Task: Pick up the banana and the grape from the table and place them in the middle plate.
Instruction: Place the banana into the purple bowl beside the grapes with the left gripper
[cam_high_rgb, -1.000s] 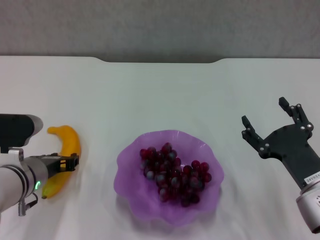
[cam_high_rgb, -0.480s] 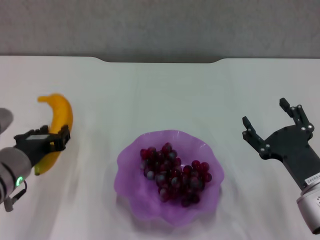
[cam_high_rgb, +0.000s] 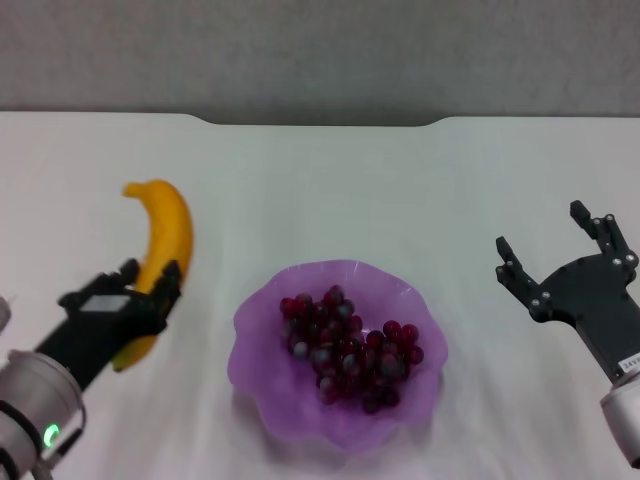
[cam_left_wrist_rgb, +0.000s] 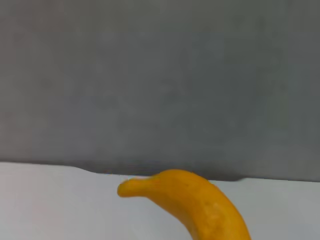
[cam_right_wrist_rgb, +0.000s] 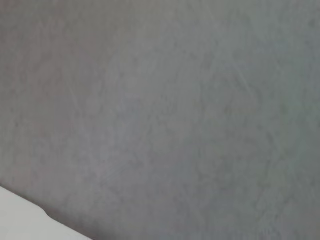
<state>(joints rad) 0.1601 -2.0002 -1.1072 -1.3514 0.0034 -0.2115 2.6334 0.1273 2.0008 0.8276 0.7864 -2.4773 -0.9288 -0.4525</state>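
The banana (cam_high_rgb: 165, 240) is yellow-orange and held off the white table (cam_high_rgb: 320, 180) at the left, its upper end pointing away from me. My left gripper (cam_high_rgb: 148, 285) is shut on its lower half. The banana also shows in the left wrist view (cam_left_wrist_rgb: 195, 205). The grape bunch (cam_high_rgb: 348, 346) lies inside the light-purple middle plate (cam_high_rgb: 262, 325) at the centre. My right gripper (cam_high_rgb: 555, 250) is open and empty, raised at the right of the plate.
The table's far edge has a notch (cam_high_rgb: 320, 121) in front of a grey wall. The right wrist view shows only that wall and a corner of the table (cam_right_wrist_rgb: 20, 222).
My left gripper has lifted the banana off the table and carried it to the right, toward the plate. The right gripper has drifted slightly to the right.
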